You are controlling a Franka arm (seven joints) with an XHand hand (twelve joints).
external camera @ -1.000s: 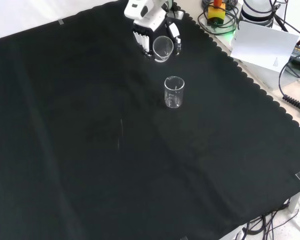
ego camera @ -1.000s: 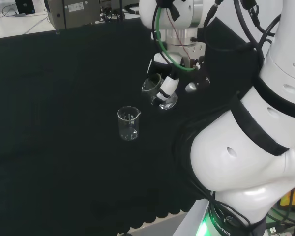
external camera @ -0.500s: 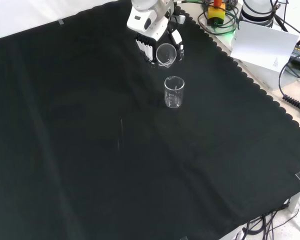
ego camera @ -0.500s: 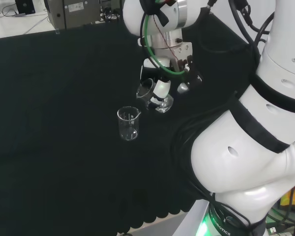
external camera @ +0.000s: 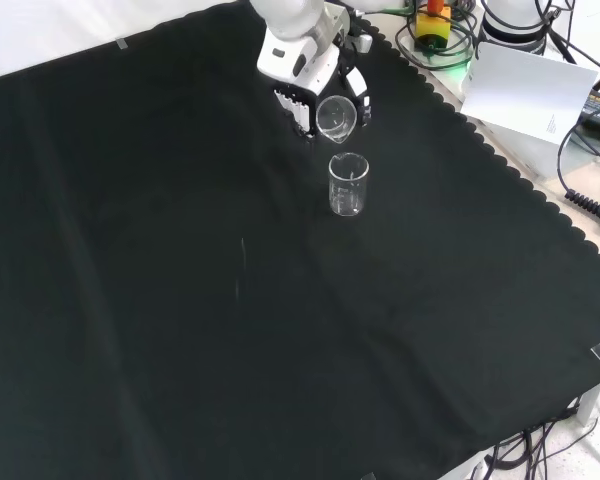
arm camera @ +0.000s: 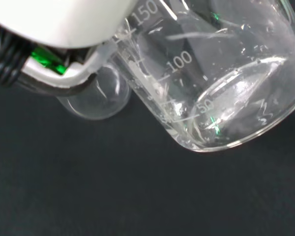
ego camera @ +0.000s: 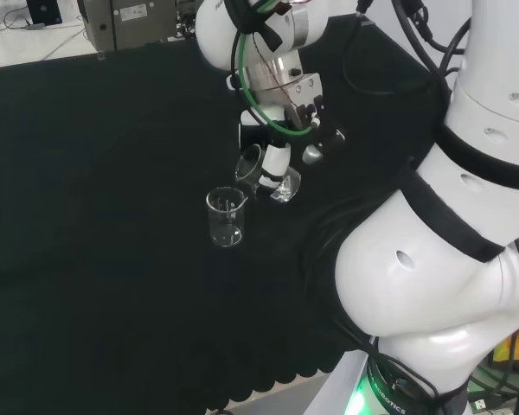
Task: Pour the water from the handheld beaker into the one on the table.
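on the black cloth [external camera: 180, 300], a clear beaker [external camera: 348, 184] stands upright and alone, its spout turned toward the arm in the front view. just above it in that view, the hand [external camera: 302, 75] comes in from the top with its fingers curled round a second beaker [external camera: 337, 117], which is held clear of the cloth and tilted so its open mouth is toward the standing one's side but not yet facing down. the two are near each other but apart. in the head view the held beaker [ego camera: 266, 175] hangs just right of and a little above the standing beaker [ego camera: 226, 217], leaning with its rim toward it, and the hand [ego camera: 277, 156] grips it from above, below the arm's white links [ego camera: 432, 259]. in the wrist view the held beaker [arm camera: 211, 83] is close and large, tipped on its side, with a little water [arm camera: 226, 123] pooled by its base; the standing beaker [arm camera: 96, 98] shows past it, partly behind a white part of the hand [arm camera: 64, 22]. whether the standing beaker holds any water cannot be told.
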